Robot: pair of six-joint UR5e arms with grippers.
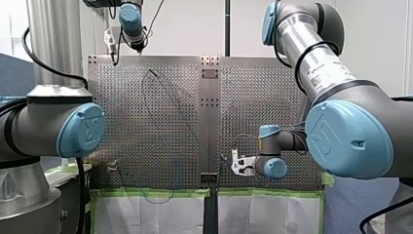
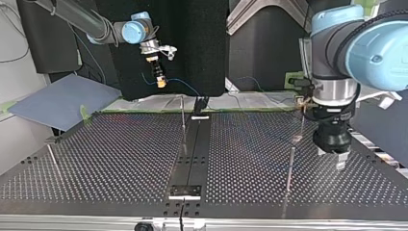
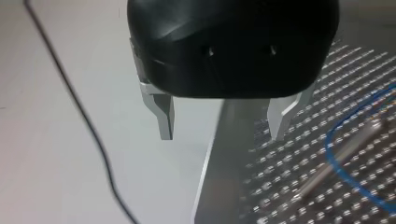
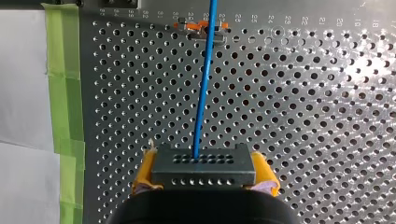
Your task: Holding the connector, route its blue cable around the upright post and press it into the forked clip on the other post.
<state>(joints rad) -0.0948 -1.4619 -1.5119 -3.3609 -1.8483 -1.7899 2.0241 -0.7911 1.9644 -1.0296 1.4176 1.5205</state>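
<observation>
Right gripper pinching the connector aloft near the counter's taped edge, cable running straight to an orange fitting, left gripper spread and empty; routing already around the post, calling next for a move to the clip.

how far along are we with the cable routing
Done: right hand grips the connector, held above the table. In hand: the blue cable runs straight out ahead of it; left hand hangs open near a post. Left: pressing into the clip; the cable already bends around the post.
</observation>
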